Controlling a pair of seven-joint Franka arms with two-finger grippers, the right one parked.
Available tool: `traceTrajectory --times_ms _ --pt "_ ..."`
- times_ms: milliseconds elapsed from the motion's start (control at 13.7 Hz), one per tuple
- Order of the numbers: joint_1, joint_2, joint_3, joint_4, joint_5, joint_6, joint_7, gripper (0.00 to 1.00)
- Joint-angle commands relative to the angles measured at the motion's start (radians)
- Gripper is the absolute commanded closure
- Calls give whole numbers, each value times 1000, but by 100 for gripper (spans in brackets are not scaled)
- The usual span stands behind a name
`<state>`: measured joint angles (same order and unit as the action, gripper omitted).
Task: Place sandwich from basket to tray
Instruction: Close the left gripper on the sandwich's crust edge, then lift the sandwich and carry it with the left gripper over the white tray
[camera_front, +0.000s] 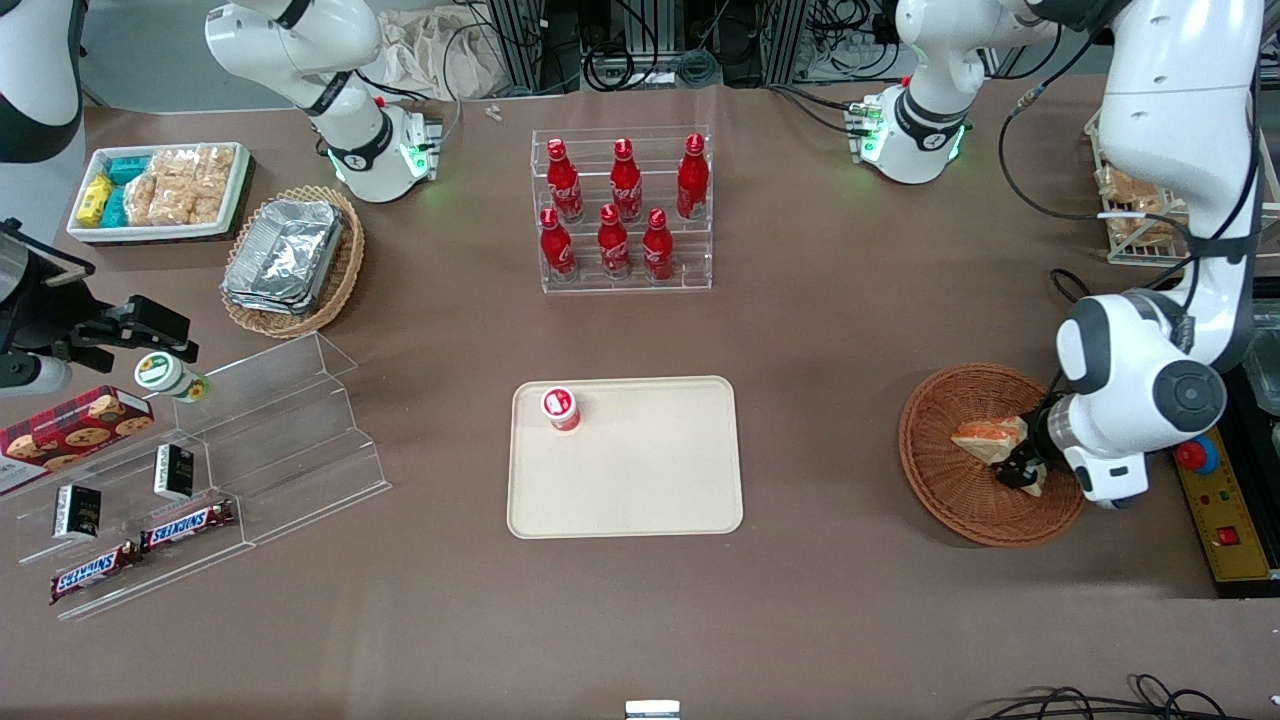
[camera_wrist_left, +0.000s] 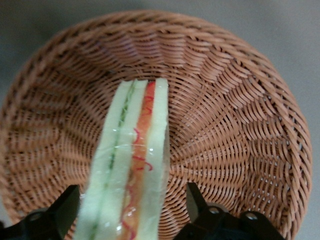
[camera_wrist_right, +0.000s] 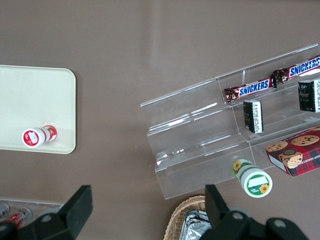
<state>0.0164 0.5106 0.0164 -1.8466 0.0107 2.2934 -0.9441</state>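
In the front view the working arm's hand (camera_front: 1022, 470) is down inside the round reddish-brown basket (camera_front: 950, 500), which sits at the right of the frame, level with the tray and well apart from it. The sandwich (camera_front: 988, 438) lies in the basket, tilted, with its pale bread side up and an orange edge showing, right against the hand. The cream tray (camera_front: 640, 480) lies in the middle of the frame on the brown counter (camera_front: 820, 330), and a small red-and-white capped bottle (camera_front: 561, 408) stands on its upper-left corner. Above the tray a clear rack holds red cola bottles (camera_front: 626, 210). At the left of the frame are a tan wicker basket of foil containers (camera_front: 290, 262), a white bin of snack packets (camera_front: 160, 190) and a clear stepped shelf with Snickers bars (camera_front: 150, 545). In the left wrist view the sandwich (camera_wrist_left: 131, 170) stands on edge between the hand's two dark fingers (camera_wrist_left: 200, 210), its green and red-orange filling facing the camera; the fingers are spread to either side of it with gaps, not pinching it, and the basket's (camera_wrist_left: 240, 125) woven floor fills the surroundings. In the right wrist view the tray (camera_wrist_right: 45, 100) shows at the left edge of the frame with the capped bottle (camera_wrist_right: 37, 136) on it, and the stepped shelf (camera_wrist_right: 235, 135) with its bars and a cookie box (camera_wrist_right: 295, 150) lies at the right.
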Motion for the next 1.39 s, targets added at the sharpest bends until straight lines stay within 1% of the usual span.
traceTrajectory --times_ms 0,219,438,583,656,802,948,1021,1094,1167,1240,1312 --pt "-13 6 0 4 0 20 -41 100" --pt "-6 -23 2 10 14 -24 -1 100" --pt "0 -156 7 21 18 -248 170 100" --pt "-4 -223 2 56 18 -380 294 100" --pt "-16 -256 -4 59 18 -405 383 100" --pt "-24 -293 -38 67 -20 -401 441 100" --pt "-27 -291 -91 101 -78 -408 468 100" --pt "-30 -291 -140 98 -77 -402 482 100" --pt "-30 -279 -201 107 -60 -391 491 100" --pt "-30 -258 -255 125 -26 -388 520 100" --pt "-41 -238 -307 130 1 -368 513 100" --pt "-70 -213 -337 130 8 -321 492 100"
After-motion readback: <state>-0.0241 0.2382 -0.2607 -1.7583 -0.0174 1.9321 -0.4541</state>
